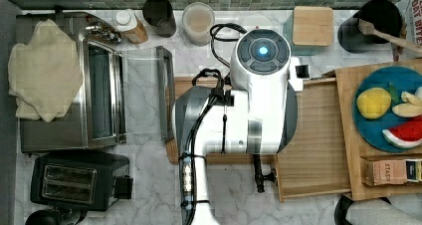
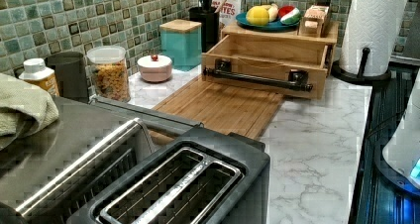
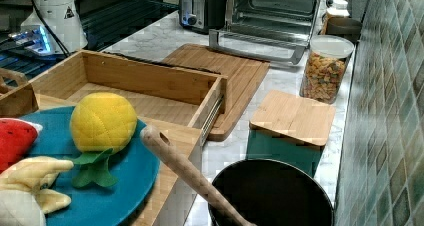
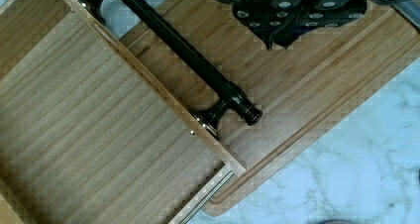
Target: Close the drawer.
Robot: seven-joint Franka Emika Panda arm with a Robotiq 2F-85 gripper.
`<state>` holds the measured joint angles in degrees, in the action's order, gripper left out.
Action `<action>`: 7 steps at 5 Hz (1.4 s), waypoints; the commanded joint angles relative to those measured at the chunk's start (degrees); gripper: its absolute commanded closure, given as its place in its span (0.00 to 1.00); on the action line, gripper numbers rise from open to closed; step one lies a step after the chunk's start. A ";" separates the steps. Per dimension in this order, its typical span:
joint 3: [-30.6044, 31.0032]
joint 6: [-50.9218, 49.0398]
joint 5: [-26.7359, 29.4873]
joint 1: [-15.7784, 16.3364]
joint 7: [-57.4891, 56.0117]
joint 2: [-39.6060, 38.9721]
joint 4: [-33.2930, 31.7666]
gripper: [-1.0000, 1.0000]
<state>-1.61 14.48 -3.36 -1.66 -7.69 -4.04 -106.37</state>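
Note:
The drawer stands pulled out of its light wooden box, its pale bamboo bottom bare. In the left view the drawer shows its front panel, with a black bar handle across it. The handle runs along the front rim in the wrist view. My gripper hovers over the brown cutting board, just outside the drawer front and apart from the handle. Its fingers look shut with nothing held. In the top view my arm covers the drawer's front part.
A teal plate of toy fruit sits on the box. A toaster oven with its glass door down and a black toaster stand at the top view's left. Jars, a teal canister and a paper towel roll line the counter.

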 commanded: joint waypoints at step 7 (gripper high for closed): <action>5.06 13.22 -1.63 0.33 -33.85 5.68 -20.49 1.00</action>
<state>1.78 27.28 -3.27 -1.23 -36.65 2.97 -125.22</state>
